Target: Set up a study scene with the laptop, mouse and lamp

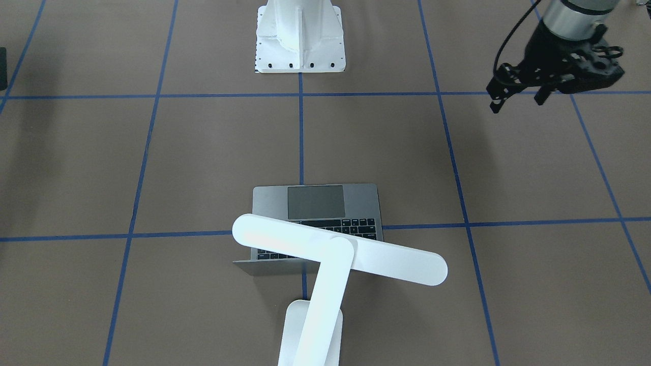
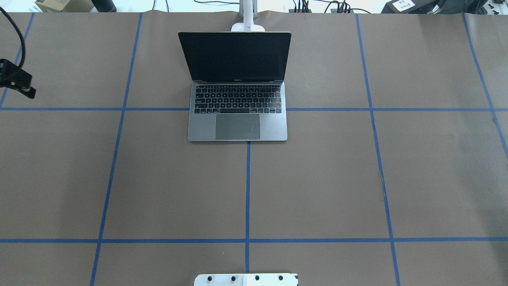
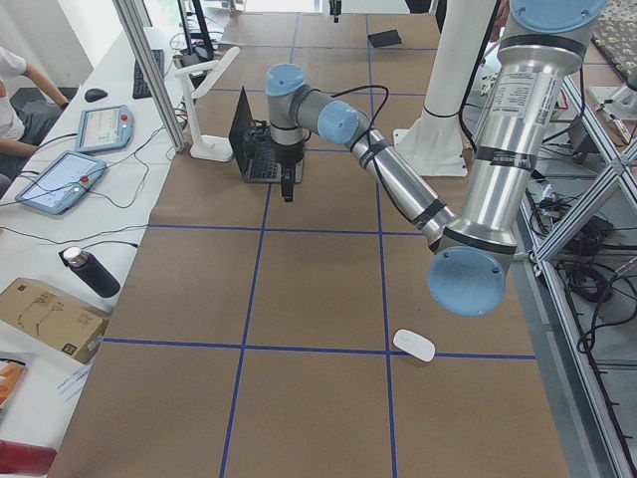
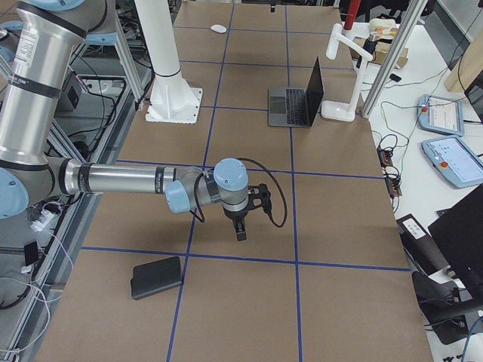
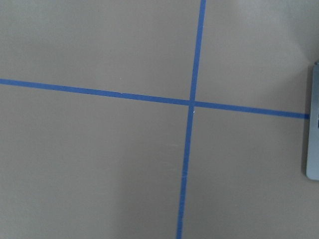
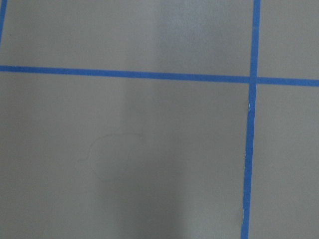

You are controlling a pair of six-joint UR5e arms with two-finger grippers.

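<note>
The laptop stands open at the table's far middle, its keyboard toward the robot; it also shows in the front view. The white lamp stands just behind it with its bar head over the keyboard. The white mouse lies alone near the table's left end, close to the robot's side. My left gripper hangs above bare table left of the laptop, its fingers apart and empty. My right gripper shows only in the right side view, low over the table near the right end; it is open and empty.
The white robot pedestal is bolted at the near middle edge. A flat black mat lies at the table's right end. The left wrist view shows blue tape lines and the laptop's edge. Operators' desks lie beyond the far edge.
</note>
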